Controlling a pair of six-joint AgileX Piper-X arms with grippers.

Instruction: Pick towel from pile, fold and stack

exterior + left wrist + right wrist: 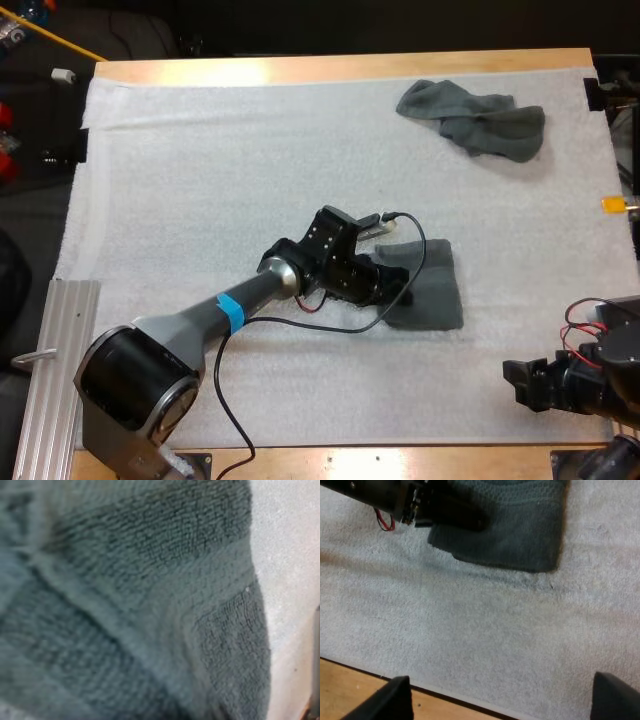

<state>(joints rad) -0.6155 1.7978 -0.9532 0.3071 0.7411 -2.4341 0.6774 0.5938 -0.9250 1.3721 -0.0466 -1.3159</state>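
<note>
While the folded towel [435, 292] lies near mat [200, 200] centre, my left claw [397, 282] bears on its 9 o'clock edge; grip: cannot tell. Right claw [505, 695] spread, idle at 5 o'clock. I judge fold done; next I slide the folded towel left; crumpled towel [475, 118], 1 o'clock.

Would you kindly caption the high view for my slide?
Left gripper at the folded towel on the white mat; crumpled towel far right; right gripper near right.
</note>
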